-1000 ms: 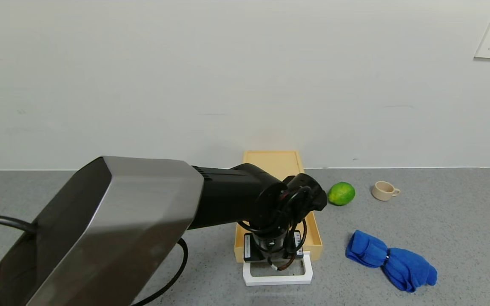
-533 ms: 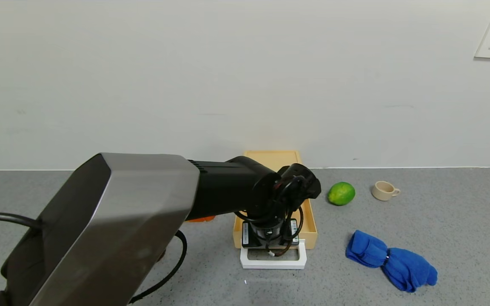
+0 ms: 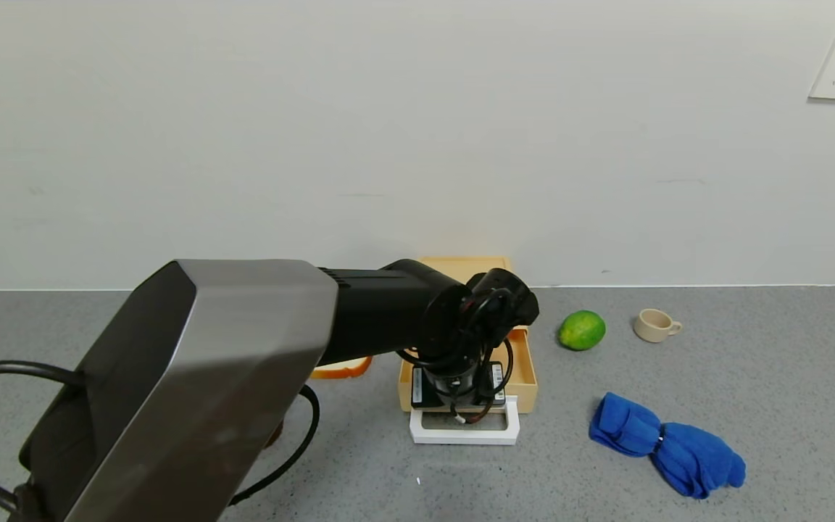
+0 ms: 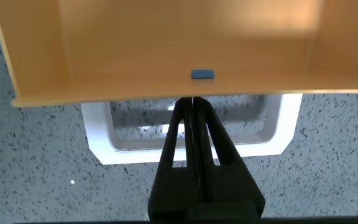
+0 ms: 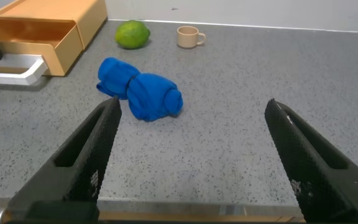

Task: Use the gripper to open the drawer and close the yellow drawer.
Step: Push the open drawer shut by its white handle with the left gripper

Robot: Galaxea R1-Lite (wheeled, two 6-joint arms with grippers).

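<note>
The pale yellow drawer [image 3: 526, 371] is partly pulled out of its box, which stands against the wall. Its white loop handle [image 3: 464, 436] points toward me. My left gripper [image 3: 461, 415] hangs over the handle, pointing down. In the left wrist view the left gripper [image 4: 193, 103] is shut and empty. Its tips sit inside the handle loop [image 4: 104, 142], against the drawer's front edge [image 4: 166, 93]. My right gripper [image 5: 192, 106] is open and empty, low over the table at the right and out of the head view. The drawer [image 5: 42, 31] shows far off in the right wrist view.
A green lime [image 3: 581, 330] and a small beige cup [image 3: 654, 325] lie right of the drawer. A blue cloth [image 3: 667, 446] lies at the front right. An orange object [image 3: 341, 370] peeks out under my left arm. The wall stands right behind the box.
The drawer and its white handle have slid back toward the wall, into the box. My left gripper has moved back with them, still shut.
</note>
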